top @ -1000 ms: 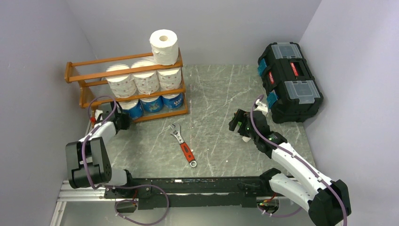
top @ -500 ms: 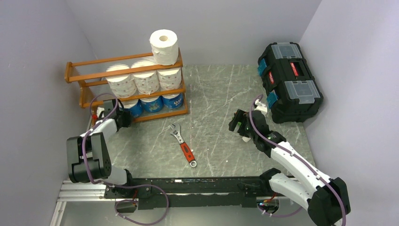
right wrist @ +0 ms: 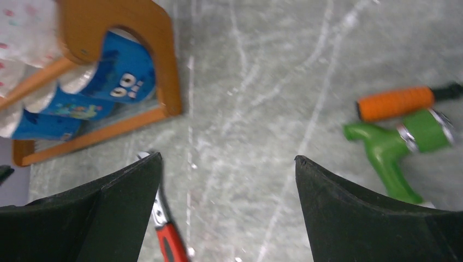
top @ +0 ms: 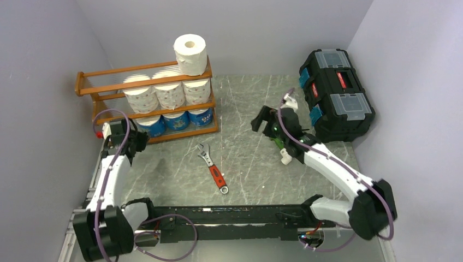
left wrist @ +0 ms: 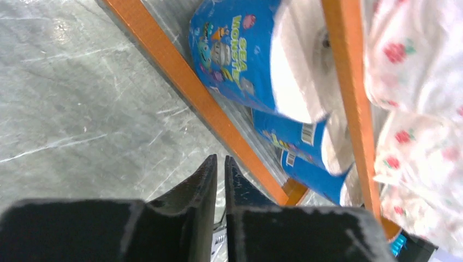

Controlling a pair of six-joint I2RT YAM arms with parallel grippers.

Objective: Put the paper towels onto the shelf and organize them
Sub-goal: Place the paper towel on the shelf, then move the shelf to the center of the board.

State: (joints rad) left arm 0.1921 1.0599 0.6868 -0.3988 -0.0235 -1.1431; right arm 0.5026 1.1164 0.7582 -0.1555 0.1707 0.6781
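shelf (top: 104, 87) top tier free left of roll (top: 190, 53); wrench (top: 213, 168) mid-table.

paper towels (top: 170, 96) on shelf (top: 81, 83), wrench (top: 212, 167) before it

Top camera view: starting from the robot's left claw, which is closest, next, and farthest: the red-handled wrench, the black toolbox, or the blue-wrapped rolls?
From the left gripper:
1. The blue-wrapped rolls, just beyond it on the bottom tier of the shelf.
2. The wrench, lying mid-table to its right.
3. The toolbox, at the far right of the table.
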